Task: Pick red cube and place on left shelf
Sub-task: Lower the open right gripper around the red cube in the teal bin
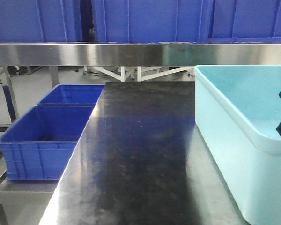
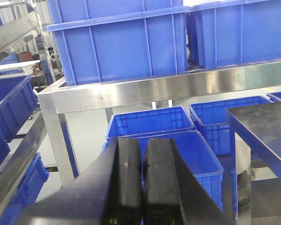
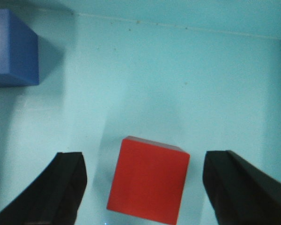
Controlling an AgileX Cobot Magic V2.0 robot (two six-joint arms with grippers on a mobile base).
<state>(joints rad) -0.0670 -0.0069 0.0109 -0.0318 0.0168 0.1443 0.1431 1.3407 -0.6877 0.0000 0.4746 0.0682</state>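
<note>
Right gripper (image 3: pixel 145 164) spread wide, flanking solid red cube (image 3: pixel 147 185) on pale turquoise plastic tub (image 3: pixel 187 70) floor. Pick approach judged underway; next, lower and close squarely. Left gripper (image 2: pixel 143 150) pressed together.

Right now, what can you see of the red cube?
The red cube is plain, matte and sharp-edged, looks like foam or plastic, and has no markings. It sits flat on the floor of the pale teal bin, slightly turned, between the open fingers of the right gripper, which do not touch it. A blue cube sits well apart.
</note>
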